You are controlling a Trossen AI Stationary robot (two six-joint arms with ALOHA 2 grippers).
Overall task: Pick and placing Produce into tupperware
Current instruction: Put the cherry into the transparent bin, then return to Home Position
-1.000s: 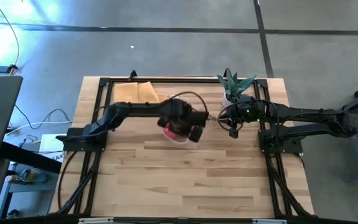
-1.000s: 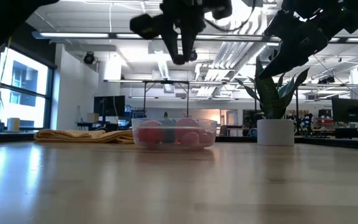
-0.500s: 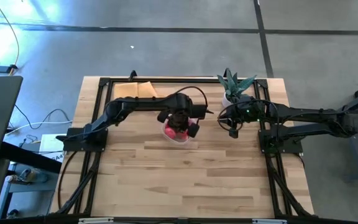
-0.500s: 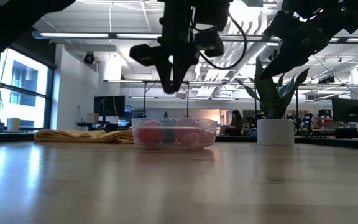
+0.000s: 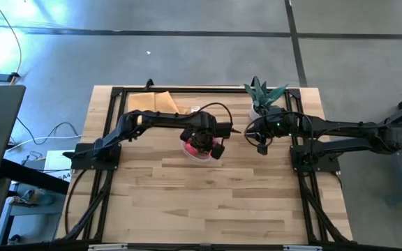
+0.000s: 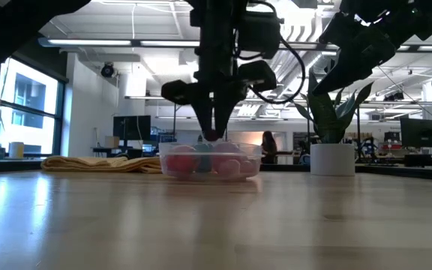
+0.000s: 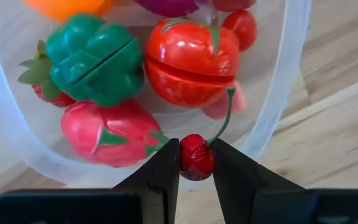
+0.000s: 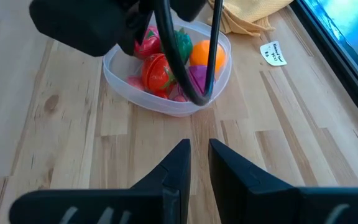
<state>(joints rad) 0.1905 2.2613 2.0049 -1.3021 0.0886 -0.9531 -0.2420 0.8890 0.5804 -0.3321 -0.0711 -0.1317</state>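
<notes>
Over the tub (image 5: 198,149) I have the left arm stretched from the bench's left side, wrist bent down, left hand (image 7: 195,163) pointing straight into it. Its fingers (image 7: 164,169) are clamped on a small red cherry (image 7: 196,157) with a green stem, right at the tub's near wall. Already inside sit a tomato (image 7: 191,61), a green pepper (image 7: 93,59), a pink fruit (image 7: 110,132), an orange piece (image 8: 207,55) and a purple one (image 8: 197,78).

My right arm waits at the bench's right side near the back, beside the potted plant (image 5: 259,96), right hand (image 8: 194,160) held up off the bench and aimed at the tub, fingers close together with only a narrow gap, gripping nothing.

Bench (image 5: 215,202) is pale wood planks, with a folded yellow cloth (image 5: 153,103) at the back left. Behind, I see an open office with windows, ceiling lights, desks, and a person (image 6: 267,145) far off.
</notes>
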